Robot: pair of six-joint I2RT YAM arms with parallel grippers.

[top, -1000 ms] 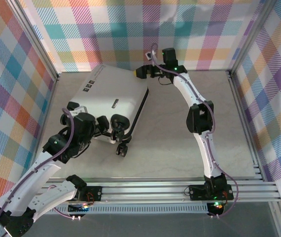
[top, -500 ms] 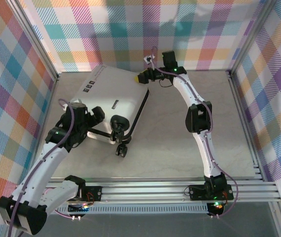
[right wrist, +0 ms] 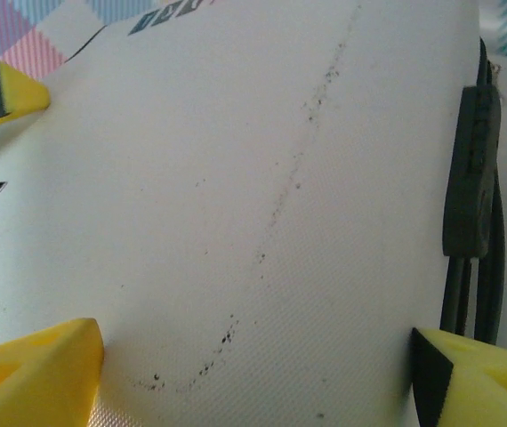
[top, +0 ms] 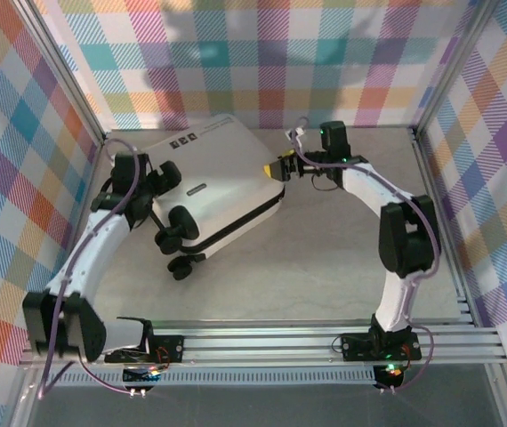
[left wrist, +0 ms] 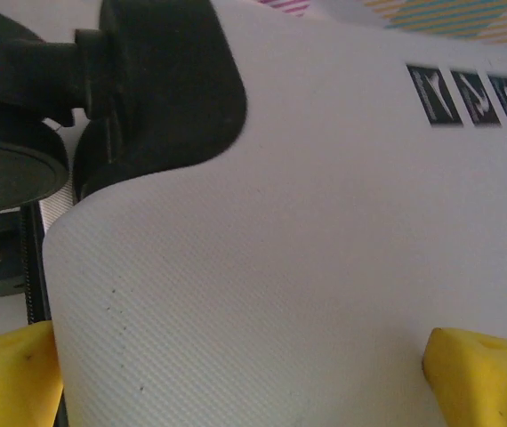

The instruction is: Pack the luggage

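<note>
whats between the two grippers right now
The small white hard-shell suitcase lies between the left gripper and the right gripper, as the top external view shows.

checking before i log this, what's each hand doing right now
left hand: open, straddling a corner of the luggage.
right hand: spread wide around the luggage's edge; whether it grips cannot be told.

- Luggage (top: 222,182): runs off the frame in both wrist views; its three dark labels (left wrist: 471,96) are too blurred to read.
- Wheel (left wrist: 9,169): cut off at the left edge.
- Left gripper (left wrist: 245,382): yellow pads (left wrist: 480,378) cut by the bottom edge; whether they touch the luggage, cannot tell.
- Right gripper (right wrist: 253,378): pads cut likewise.
</note>
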